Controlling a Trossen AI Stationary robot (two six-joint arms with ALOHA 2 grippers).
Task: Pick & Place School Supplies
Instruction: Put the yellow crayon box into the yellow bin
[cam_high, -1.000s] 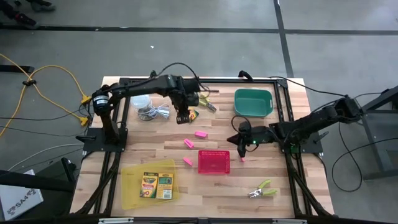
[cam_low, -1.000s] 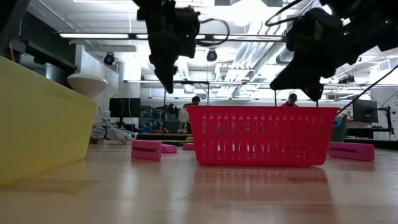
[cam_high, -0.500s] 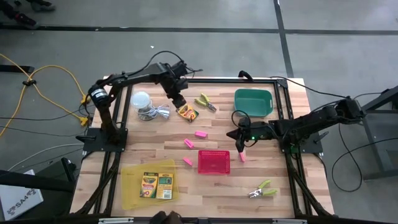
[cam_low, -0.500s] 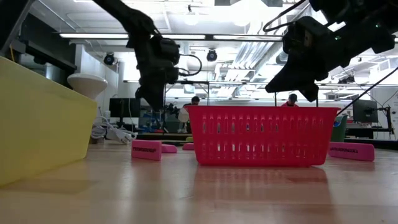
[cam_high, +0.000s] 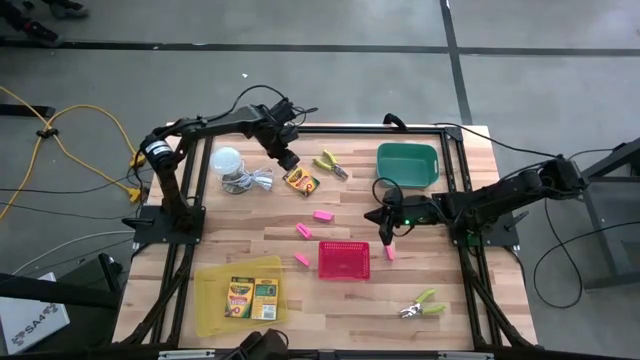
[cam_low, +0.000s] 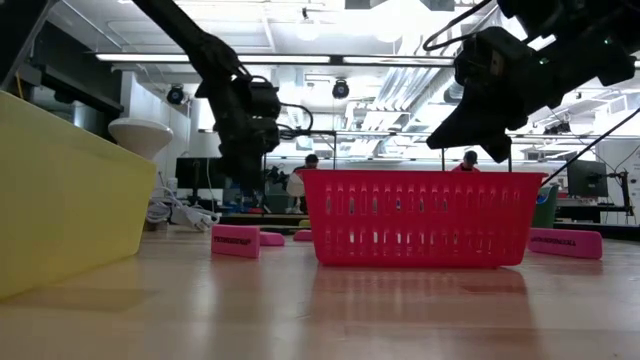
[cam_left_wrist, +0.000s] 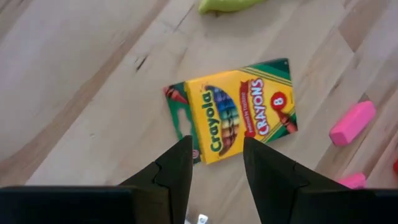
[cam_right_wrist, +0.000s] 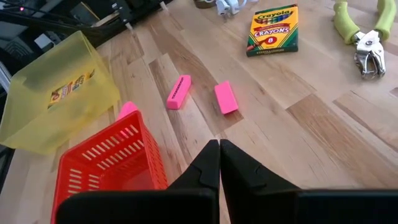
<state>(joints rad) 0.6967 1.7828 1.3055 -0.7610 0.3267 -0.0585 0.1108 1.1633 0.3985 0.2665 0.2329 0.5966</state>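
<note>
hovering over crayola crayon box (cam_left_wrist: 235, 116) lying flat on table (cam_high: 440, 328), left gripper (cam_left_wrist: 216, 163) parted, empty. box judged light, stiff card, slick; best pinched across short sides. right gripper (cam_right_wrist: 219, 163) closed, empty.

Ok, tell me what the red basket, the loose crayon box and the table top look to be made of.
Red basket: looks like moulded plastic, given its slotted walls and even colour.
Crayon box: likely thin printed card, flat with crisp edges and a slight sheen.
Table top: wood, apparently butcher-block planks, with visible grain and seams; smooth, probably sealed.
</note>
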